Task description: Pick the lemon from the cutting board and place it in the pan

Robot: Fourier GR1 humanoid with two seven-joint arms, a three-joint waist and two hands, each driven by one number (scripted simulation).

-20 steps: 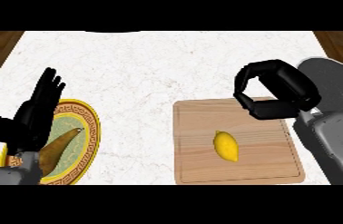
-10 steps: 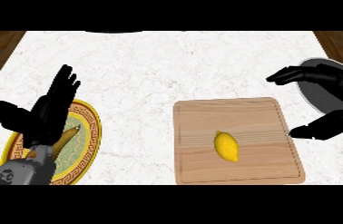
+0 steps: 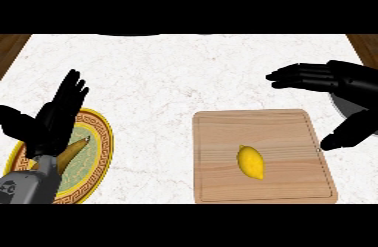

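A yellow lemon (image 3: 252,161) lies near the middle of the wooden cutting board (image 3: 221,186). My right hand (image 3: 345,86) hovers open above the board's far right corner, fingers stretched to the left and thumb pointing down; it is up and to the right of the lemon and does not touch it. Only a dark grey sliver of the pan (image 3: 344,107) shows behind that hand at the right edge. At the left edge my left hand (image 3: 53,116) rests open, fingers up, over a plate.
A round plate (image 3: 94,156) with a yellow patterned rim sits at the lower left, with a brown elongated object (image 3: 74,150) on it, partly hidden by my left hand. The white marble counter (image 3: 184,76) stretches between plate and board.
My right hand has opened from a curled pose and spread its fingers above the board's right edge. My left hand shifted slightly right over the plate. The lemon has not moved.
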